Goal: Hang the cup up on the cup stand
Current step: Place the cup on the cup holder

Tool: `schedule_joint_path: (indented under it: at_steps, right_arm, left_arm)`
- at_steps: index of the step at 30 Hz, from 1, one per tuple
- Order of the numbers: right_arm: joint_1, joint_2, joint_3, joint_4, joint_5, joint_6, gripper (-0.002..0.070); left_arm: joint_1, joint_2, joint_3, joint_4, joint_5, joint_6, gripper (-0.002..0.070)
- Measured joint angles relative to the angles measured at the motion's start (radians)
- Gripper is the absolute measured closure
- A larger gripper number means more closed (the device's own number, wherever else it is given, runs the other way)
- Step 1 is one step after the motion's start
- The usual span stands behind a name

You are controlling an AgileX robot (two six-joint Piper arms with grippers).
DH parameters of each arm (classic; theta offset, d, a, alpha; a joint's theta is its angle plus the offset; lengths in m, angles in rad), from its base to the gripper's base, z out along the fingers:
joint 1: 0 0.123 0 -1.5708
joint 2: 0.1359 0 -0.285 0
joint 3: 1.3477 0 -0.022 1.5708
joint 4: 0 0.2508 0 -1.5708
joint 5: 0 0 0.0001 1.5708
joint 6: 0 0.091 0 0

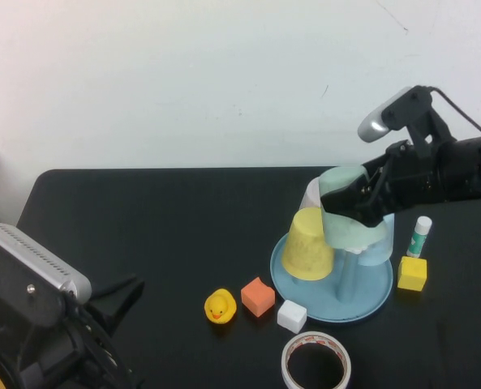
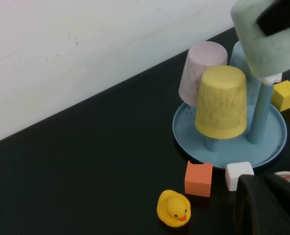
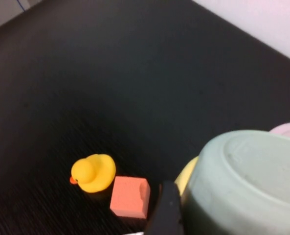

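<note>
Four cups: mint cup, yellow cup, pink cup, blue cup; three blocks; one duck.

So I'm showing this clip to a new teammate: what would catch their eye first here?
Probably the right gripper, holding the mint-green cup upside down over the cup stand at the table's right. Next, the yellow cup already on a peg, with the rubber duck nearby on the table. The left gripper is raised at the near left.
</note>
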Motion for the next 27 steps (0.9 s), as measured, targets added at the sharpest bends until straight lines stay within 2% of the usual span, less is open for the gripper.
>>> schedule_joint_path:
  at_steps: [24, 27]
  right_arm:
    - [-0.002, 0.066, 0.0, -0.03, -0.011, 0.0, 0.0083]
    - [-0.002, 0.066, 0.0, -0.03, -0.005, 0.0, 0.0027]
  left_arm:
    - [0.0, 0.0, 0.0, 0.025, 0.001, -0.002, 0.0676]
    - [0.0, 0.0, 0.0, 0.027, 0.001, -0.002, 0.0676]
